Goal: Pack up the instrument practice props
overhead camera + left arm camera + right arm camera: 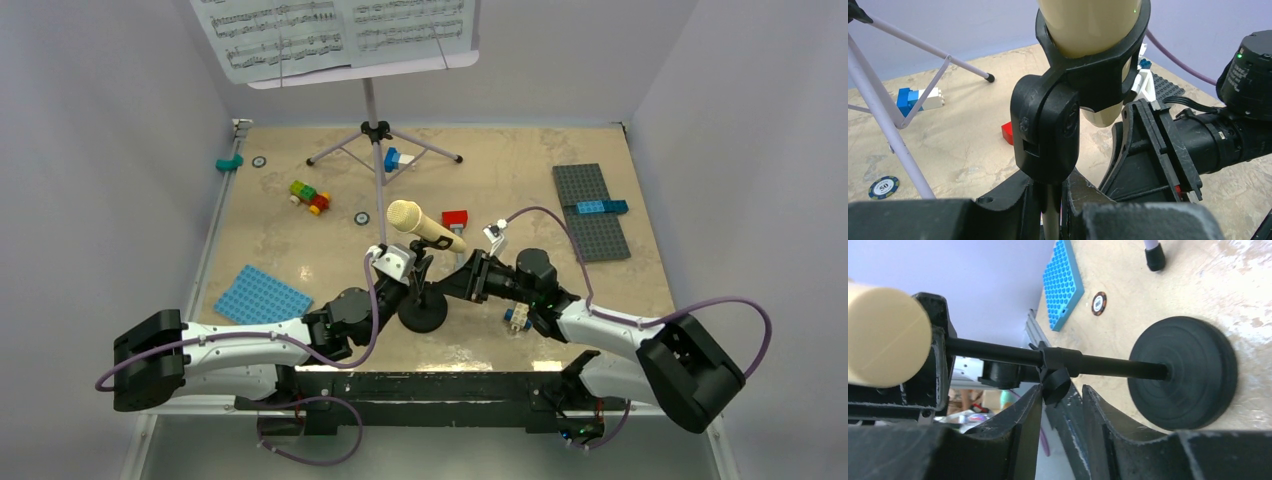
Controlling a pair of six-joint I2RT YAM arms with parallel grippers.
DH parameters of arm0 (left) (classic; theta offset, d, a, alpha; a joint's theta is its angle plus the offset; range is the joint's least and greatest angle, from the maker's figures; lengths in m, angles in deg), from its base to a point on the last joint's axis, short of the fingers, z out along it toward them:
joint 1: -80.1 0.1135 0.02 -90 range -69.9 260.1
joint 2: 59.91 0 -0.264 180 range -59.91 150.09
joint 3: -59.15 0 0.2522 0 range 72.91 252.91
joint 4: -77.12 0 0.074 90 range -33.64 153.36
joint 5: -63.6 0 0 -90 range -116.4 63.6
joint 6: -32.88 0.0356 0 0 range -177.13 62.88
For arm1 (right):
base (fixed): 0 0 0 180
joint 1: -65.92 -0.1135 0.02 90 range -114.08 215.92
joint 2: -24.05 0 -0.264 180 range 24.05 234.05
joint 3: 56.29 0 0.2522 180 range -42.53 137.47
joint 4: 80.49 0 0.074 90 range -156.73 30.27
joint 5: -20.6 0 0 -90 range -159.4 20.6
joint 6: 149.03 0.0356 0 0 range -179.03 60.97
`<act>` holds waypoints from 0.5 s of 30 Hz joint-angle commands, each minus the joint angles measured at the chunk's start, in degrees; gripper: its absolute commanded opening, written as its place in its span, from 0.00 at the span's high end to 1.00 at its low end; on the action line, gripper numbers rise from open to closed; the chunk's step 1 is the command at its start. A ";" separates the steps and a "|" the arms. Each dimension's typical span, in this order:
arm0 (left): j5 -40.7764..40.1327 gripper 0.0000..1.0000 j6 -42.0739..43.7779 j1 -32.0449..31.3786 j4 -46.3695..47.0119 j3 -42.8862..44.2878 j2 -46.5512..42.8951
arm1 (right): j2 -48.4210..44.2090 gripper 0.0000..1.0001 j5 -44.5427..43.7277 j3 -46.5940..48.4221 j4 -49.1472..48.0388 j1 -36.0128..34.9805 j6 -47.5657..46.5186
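The cream-yellow toy microphone (425, 228) sits in the clip of the black mic stand, whose round base (423, 318) rests on the table between my arms. My left gripper (405, 268) (1050, 186) is shut on the stand's thin pole (1051, 217), just under the clip joint (1045, 132). From the right, my right gripper (470, 278) (1060, 392) is open, its fingertips either side of a small black clip (1055, 382) on the pole, not squeezing it. The lilac music stand (372, 100) stands at the back and carries the white sheet-music pages (330, 30).
A blue studded plate (262, 296) lies front left and a grey one (590, 212) lies right. Loose bricks lie about: red (455, 218), multicoloured (310, 196), blue-white (395, 158) and one by my right arm (517, 318). Two chips (362, 217) (259, 161) lie flat. Walls enclose the table.
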 commanded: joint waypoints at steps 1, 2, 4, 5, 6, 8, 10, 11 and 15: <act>1.16 1.00 -4.15 -0.74 -1.81 1.11 -0.36 | 3.34 0.67 5.68 1.44 -9.28 0.30 4.34; 1.12 1.00 -4.15 -0.74 -1.88 1.17 -0.38 | 4.14 0.71 6.08 1.39 -10.15 0.30 4.55; 0.99 1.00 -4.15 -0.74 -2.03 1.19 -0.37 | 4.88 0.77 6.60 1.03 -11.51 0.30 4.68; 0.89 1.00 -4.15 -0.74 -2.20 1.27 -0.36 | 5.04 0.79 6.66 0.93 -11.84 0.30 4.48; 0.81 1.00 -4.15 -0.78 -2.35 1.34 -0.38 | 5.14 0.81 6.67 0.83 -11.97 0.30 3.99; 1.02 1.00 -4.15 -0.78 -2.45 1.43 -0.25 | 5.07 0.83 6.52 0.71 -11.39 0.26 2.48; 1.23 1.00 -4.27 -0.82 -2.64 1.68 0.00 | 4.77 0.87 5.77 1.00 -9.84 0.30 0.06; 1.40 1.00 -4.43 -0.82 -2.75 1.73 0.07 | 4.59 0.89 5.26 1.25 -8.71 0.30 -1.64; 2.03 1.00 -5.12 -1.15 -3.17 2.25 0.59 | 3.46 1.00 1.49 1.95 -4.49 0.16 -9.19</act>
